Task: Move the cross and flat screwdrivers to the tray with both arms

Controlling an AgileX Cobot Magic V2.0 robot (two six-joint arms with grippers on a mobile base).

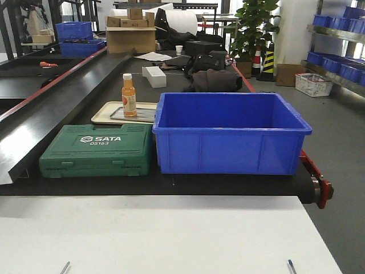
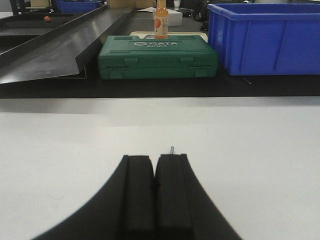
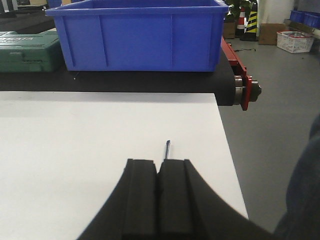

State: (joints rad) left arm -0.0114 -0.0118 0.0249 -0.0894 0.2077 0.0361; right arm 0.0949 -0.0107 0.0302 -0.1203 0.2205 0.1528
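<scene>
Only the thin steel tips of the two screwdrivers show. One tip [image 2: 171, 150] pokes out past my left gripper [image 2: 154, 158], the other [image 3: 167, 149] past my right gripper [image 3: 156, 162]. In the front view they sit at the white table's near edge, left [image 1: 65, 267] and right [image 1: 291, 266]. Handles are hidden, and which tip is cross or flat I cannot tell. Both grippers are shut, fingers pressed together, each shaft emerging over the right finger rather than from the seam. A silver-grey flat piece [image 1: 142, 114] lies in a beige tray; whether it is the tray I cannot tell.
Beyond the white table [image 1: 171, 228] runs a black conveyor with a green SATA case [image 1: 97, 149], a deep blue crate [image 1: 228, 134], the beige tray [image 1: 102, 114] and an orange bottle [image 1: 129, 96] standing on it. The table's right edge [image 3: 227, 150] drops to grey floor.
</scene>
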